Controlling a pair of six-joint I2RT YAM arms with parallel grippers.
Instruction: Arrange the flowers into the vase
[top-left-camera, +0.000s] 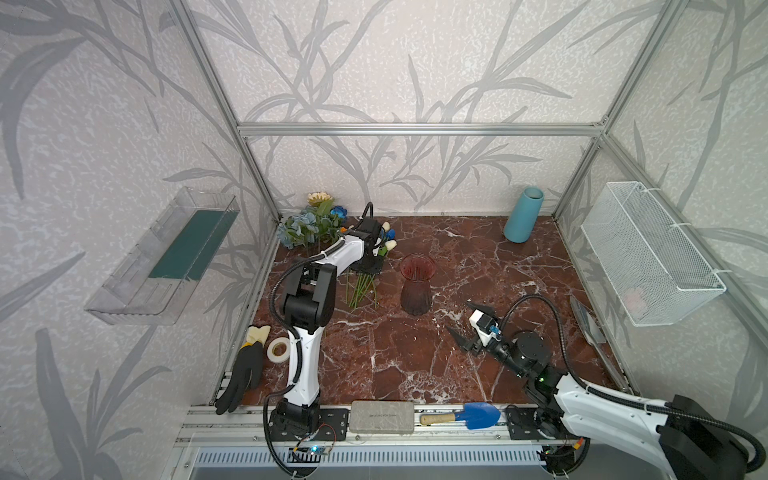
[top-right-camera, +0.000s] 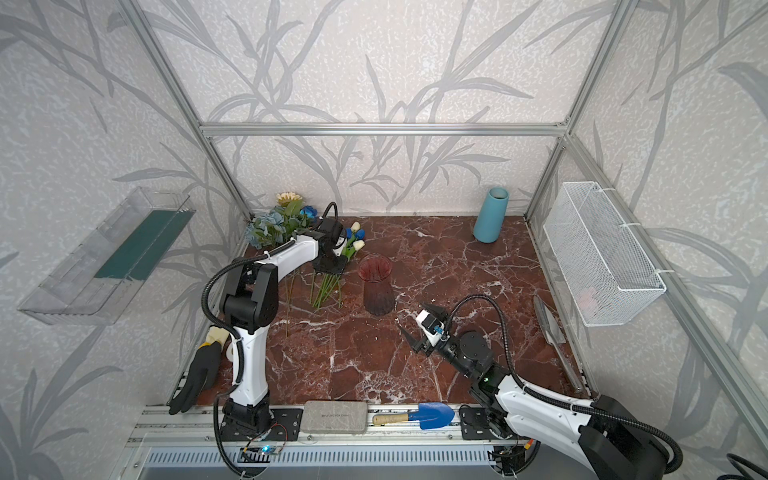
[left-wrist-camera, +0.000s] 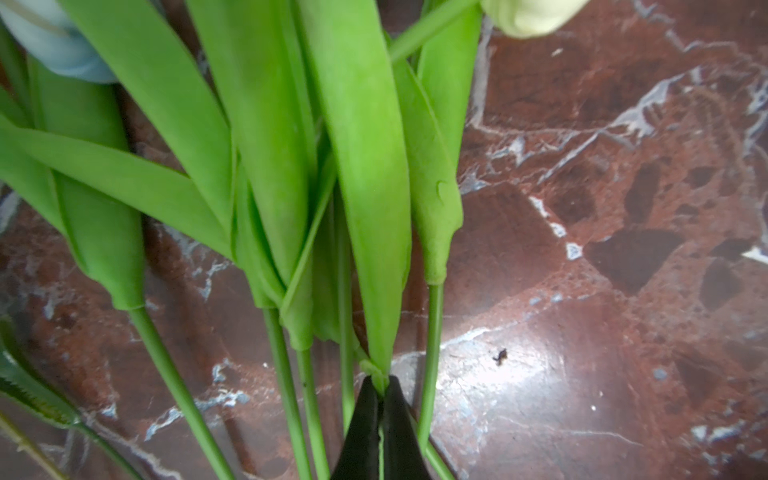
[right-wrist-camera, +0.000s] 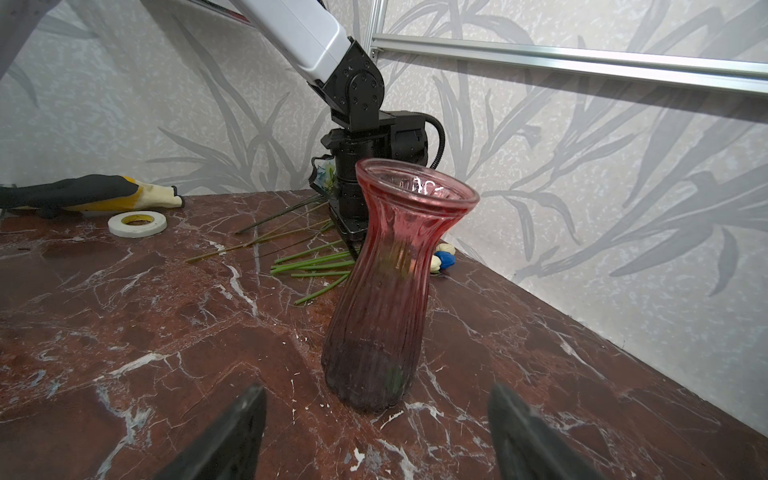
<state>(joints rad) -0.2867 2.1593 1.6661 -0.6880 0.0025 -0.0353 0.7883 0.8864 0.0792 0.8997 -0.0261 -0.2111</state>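
Here the left hand (left-wrist-camera: 380, 384) is pinched shut on one tulip stem (left-wrist-camera: 376, 370) among the tulips (top-left-camera: 362, 286) lying stems-forward on the tabletop (top-left-camera: 407, 365), just left of the upright red glass vase (top-left-camera: 417, 286), while the open, empty right hand (top-left-camera: 457, 316) faces the vase from its right side.

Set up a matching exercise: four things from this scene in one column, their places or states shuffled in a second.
1. red vase
2. blue vase
3. trowel
4. left gripper

A. lying on the front rail
B. shut on a tulip stem
C. upright in the middle of the table
D. standing at the table's far right corner

Pairs: 1-C, 2-D, 3-A, 4-B.
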